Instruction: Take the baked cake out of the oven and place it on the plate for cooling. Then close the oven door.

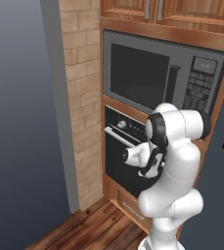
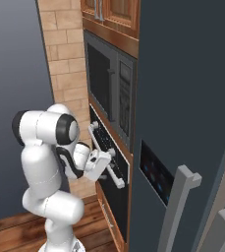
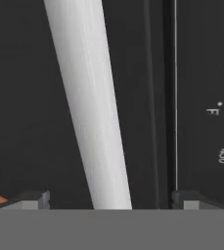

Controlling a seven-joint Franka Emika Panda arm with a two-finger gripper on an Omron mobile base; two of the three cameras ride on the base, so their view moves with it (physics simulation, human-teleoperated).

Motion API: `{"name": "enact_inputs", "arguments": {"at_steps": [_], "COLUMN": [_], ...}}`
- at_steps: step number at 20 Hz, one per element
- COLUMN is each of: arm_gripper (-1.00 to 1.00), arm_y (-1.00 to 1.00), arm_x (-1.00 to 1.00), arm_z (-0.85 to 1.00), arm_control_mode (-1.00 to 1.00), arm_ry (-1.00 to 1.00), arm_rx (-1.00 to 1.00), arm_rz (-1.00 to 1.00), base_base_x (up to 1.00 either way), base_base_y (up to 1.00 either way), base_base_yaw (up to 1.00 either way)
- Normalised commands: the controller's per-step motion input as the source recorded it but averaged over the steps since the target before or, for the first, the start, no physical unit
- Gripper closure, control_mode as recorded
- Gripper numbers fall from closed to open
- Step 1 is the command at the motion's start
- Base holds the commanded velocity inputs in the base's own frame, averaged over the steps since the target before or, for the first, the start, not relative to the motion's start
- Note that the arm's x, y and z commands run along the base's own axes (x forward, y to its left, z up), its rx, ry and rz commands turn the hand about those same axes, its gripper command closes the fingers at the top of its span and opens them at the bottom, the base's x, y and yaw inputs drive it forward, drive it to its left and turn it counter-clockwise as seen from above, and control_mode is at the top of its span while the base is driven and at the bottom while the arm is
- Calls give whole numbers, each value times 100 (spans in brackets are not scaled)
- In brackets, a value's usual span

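Note:
The black oven [image 1: 128,126] sits in a wood surround under the microwave, and its control strip [image 3: 216,112] carries white temperature marks. The oven door [image 1: 114,165] stands upright and shut, dark glass in a grey frame. Across its top runs a long silver bar handle [image 1: 117,136] [image 2: 118,180] [image 3: 91,107]. My gripper [image 2: 107,165] [image 3: 111,199] is open right at this handle. In the hand view the bar passes between the two fingertips [image 3: 35,197], close to the camera. The cake and the plate are out of view.
A grey microwave [image 1: 157,73] with a keypad hangs above the oven. A brick column [image 1: 81,122] flanks it on the left and a wood drawer [image 1: 128,205] sits below. A tall dark fridge [image 2: 182,98] with grey handles [image 2: 179,206] stands to the right. The floor [image 1: 94,229] is wood.

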Motion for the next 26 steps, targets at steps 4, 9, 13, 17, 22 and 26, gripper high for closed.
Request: {"name": "enact_inputs", "arguments": {"at_steps": [4, 9, 13, 17, 22, 26], "arm_gripper": [-100, 100, 100, 100, 100, 100], "arm_y": [-21, -6, -7, -8, 19, 58], "arm_x": [47, 47, 44, 26, -6, -26], "arm_z": [-30, -32, -38, -56, -75, -88], "arm_control_mode": [-100, -100, -100, -100, -100, -100], "arm_ry": [5, 7, 6, 9, 21, 21], "arm_rx": [-2, 0, 0, -1, 0, 0], "arm_rz": [0, 0, 0, 1, 8, 11], "base_base_x": [0, 0, 0, 0, 0, 0], "base_base_y": [0, 0, 0, 0, 0, 0], "base_base_yaw": [0, 0, 0, 0, 0, 0]}}
